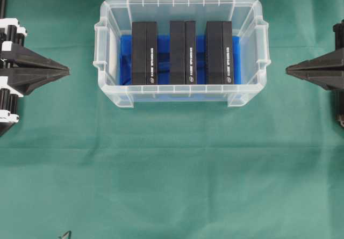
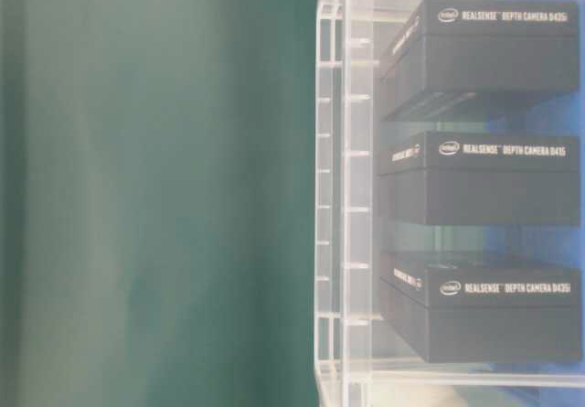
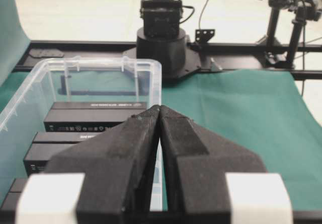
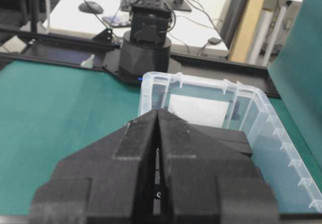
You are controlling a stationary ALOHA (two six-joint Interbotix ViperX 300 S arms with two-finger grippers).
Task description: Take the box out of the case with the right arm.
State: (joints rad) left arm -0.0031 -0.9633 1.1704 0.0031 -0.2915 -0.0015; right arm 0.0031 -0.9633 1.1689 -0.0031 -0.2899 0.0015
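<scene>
The case (image 1: 180, 92), a clear tub lined with a blue sheet, sits at the top centre of the green cloth. Three black boxes stand on edge in it: left (image 1: 144, 52), middle (image 1: 183, 51), right (image 1: 219, 52). The table-level view shows them through the case wall (image 2: 334, 197), with white lettering on each box (image 2: 498, 311). My right gripper (image 1: 288, 70) points at the case's right end from outside, jaws shut and empty; in its wrist view (image 4: 157, 111) the case rim (image 4: 201, 80) lies just beyond the tips. My left gripper (image 1: 67, 70) is shut, left of the case (image 3: 151, 68).
Green cloth (image 1: 172, 169) covers the table around and in front of the case. The opposite arm's black base stands beyond the case in each wrist view (image 3: 161, 38) (image 4: 146, 48). A small dark tip (image 1: 65, 234) pokes in at the bottom edge.
</scene>
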